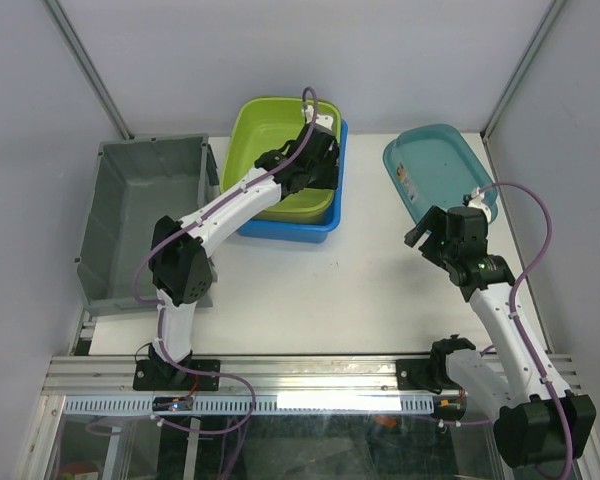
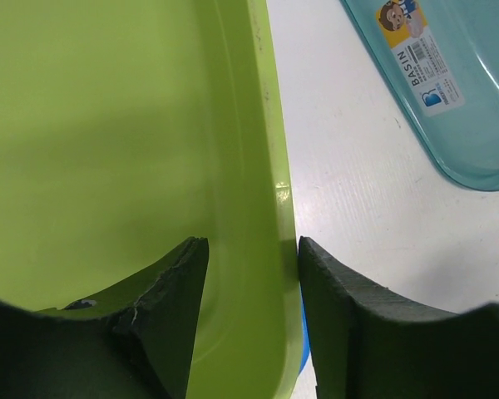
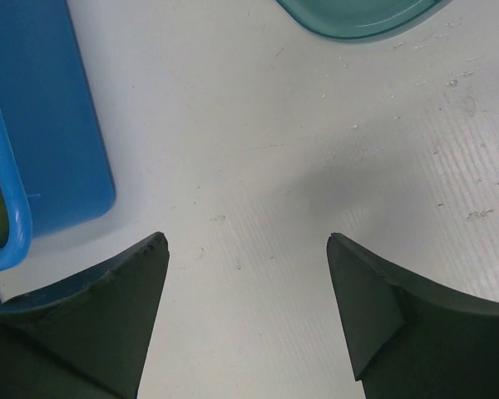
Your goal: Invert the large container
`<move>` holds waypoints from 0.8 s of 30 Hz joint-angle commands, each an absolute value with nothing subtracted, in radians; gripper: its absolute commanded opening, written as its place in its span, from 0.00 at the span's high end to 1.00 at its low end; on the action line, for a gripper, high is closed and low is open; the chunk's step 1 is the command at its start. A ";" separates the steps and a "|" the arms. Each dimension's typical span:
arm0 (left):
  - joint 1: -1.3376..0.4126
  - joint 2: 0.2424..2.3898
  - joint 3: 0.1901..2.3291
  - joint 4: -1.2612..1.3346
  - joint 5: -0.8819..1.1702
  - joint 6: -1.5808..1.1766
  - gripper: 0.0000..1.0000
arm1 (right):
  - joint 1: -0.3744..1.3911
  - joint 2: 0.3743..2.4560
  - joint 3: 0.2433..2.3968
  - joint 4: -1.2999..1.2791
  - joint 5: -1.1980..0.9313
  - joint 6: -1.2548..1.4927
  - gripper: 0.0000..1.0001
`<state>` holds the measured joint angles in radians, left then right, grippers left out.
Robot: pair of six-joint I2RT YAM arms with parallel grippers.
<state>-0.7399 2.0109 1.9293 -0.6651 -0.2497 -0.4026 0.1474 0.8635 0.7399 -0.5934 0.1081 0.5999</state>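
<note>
green container (image 1: 265, 135) sat nested in a blue basin (image 1: 290, 228) far across the tabletop (image 1: 330, 290). left gripper (image 2: 251, 249) jaws straddled its rim, bite unclear. i judged a firm clamp must precede rolling. right gripper (image 3: 248, 241) hung released.

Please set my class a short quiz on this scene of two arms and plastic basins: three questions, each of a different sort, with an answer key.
1. Fill in: the right gripper, with its jaws open, hangs over the bare ____ near the teal basin.
2. True or false: the green basin sits nested inside the blue basin.
3. The fingers of the left gripper stand on either side of the rim of which basin? A: the teal basin. B: the green basin. C: the blue basin.

Key
1. table
2. True
3. B
</note>
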 commanded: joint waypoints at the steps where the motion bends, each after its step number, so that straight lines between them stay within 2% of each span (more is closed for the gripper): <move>1: -0.745 2.014 1.978 -0.626 -0.212 -0.384 0.52 | 0.151 0.849 0.742 -0.575 0.115 0.595 0.19; 6: -0.745 2.023 1.982 -0.626 -0.183 -0.379 0.53 | 0.151 0.847 0.744 -0.576 0.112 0.597 0.19; 8: -0.744 2.028 1.981 -0.626 -0.176 -0.377 0.58 | 0.150 0.847 0.742 -0.577 0.111 0.597 0.19; 12: -0.745 2.031 1.982 -0.626 -0.168 -0.379 0.60 | 0.150 0.843 0.744 -0.580 0.110 0.598 0.19; 15: -0.745 2.030 1.985 -0.627 -0.161 -0.377 0.70 | 0.150 0.838 0.744 -0.583 0.113 0.599 0.19; 21: -0.753 1.971 2.009 -0.630 -0.140 -0.365 0.98 | 0.150 0.829 0.744 -0.591 0.113 0.599 0.19; 24: -0.755 1.916 2.018 -0.639 -0.125 -0.345 1.00 | 0.151 0.829 0.743 -0.592 0.111 0.601 0.20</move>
<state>-0.7467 2.0323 1.9572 -0.6765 -0.1841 -0.3977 0.1474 0.8494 0.7399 -0.6044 0.1074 0.6003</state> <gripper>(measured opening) 0.047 0.807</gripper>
